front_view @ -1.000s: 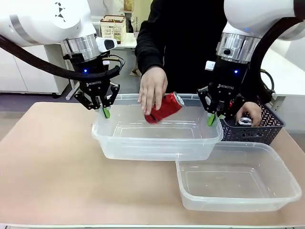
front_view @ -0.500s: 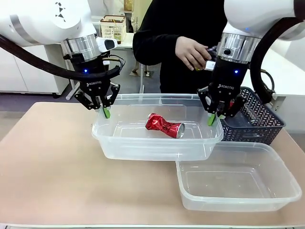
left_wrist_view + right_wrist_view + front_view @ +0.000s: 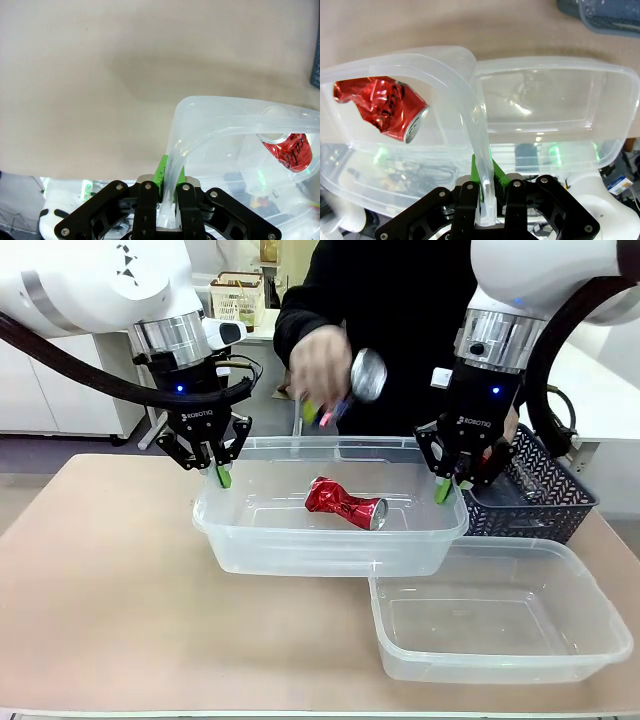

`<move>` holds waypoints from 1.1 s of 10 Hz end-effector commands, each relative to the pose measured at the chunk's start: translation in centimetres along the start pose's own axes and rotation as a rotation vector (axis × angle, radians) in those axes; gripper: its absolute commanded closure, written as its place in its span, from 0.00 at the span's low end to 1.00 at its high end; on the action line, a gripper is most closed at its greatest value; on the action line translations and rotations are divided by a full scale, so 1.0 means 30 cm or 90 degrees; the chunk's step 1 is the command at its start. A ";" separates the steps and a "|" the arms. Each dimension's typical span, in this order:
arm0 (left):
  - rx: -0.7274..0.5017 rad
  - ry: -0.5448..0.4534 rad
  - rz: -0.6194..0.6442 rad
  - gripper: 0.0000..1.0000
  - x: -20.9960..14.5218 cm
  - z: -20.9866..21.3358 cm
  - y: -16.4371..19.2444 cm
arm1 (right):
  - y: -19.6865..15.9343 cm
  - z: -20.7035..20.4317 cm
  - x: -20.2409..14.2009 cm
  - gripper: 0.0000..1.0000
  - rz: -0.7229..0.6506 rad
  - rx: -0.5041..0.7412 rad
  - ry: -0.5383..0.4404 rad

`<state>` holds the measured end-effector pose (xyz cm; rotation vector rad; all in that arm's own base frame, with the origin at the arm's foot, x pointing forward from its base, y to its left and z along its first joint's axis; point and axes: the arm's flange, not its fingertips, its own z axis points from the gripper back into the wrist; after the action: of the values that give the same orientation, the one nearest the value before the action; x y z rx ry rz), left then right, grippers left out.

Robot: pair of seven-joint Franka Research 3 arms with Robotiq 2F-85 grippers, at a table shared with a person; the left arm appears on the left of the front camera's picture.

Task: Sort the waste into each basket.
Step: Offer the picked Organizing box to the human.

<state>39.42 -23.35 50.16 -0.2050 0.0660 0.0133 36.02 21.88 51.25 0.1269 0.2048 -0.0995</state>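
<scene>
Your left gripper (image 3: 222, 476) and right gripper (image 3: 447, 490) stay clamped on the rolled rim of the far tub (image 3: 300, 550), one at each end, exactly where they were a second ago. The crushed red can (image 3: 345, 504), which the person's hand (image 3: 318, 365) was lowering in then, now lies on its side near the middle of that tub's floor. The hand has come back up and, blurred, holds a silver can (image 3: 367, 374) above the tub's far rim, while the near tub (image 3: 480, 665) sits on the table (image 3: 120, 590) just in front of the dark lattice basket (image 3: 545, 515).
</scene>
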 end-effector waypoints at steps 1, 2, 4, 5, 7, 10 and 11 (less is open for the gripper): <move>-0.006 -0.001 0.002 0.94 0.004 0.019 -0.006 | -0.009 0.004 -0.007 0.95 0.006 0.004 -0.001; -0.006 -0.001 0.002 0.94 0.004 0.019 -0.006 | -0.009 0.004 -0.007 0.95 0.006 0.004 -0.001; -0.006 -0.001 0.002 0.94 0.004 0.019 -0.006 | -0.009 0.004 -0.007 0.95 0.006 0.004 -0.001; -0.006 -0.001 0.002 0.94 0.004 0.019 -0.006 | -0.009 0.004 -0.007 0.95 0.006 0.004 -0.001; -0.006 -0.001 0.002 0.94 0.004 0.019 -0.006 | -0.009 0.004 -0.007 0.95 0.006 0.004 -0.001; -0.006 -0.001 0.002 0.94 0.004 0.019 -0.006 | -0.009 0.004 -0.007 0.95 0.006 0.004 -0.001; -0.006 -0.001 0.002 0.94 0.004 0.019 -0.006 | -0.009 0.004 -0.007 0.95 0.006 0.004 -0.001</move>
<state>39.41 -23.35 50.16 -0.2048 0.0663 0.0132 36.02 21.88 51.25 0.1269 0.2048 -0.0995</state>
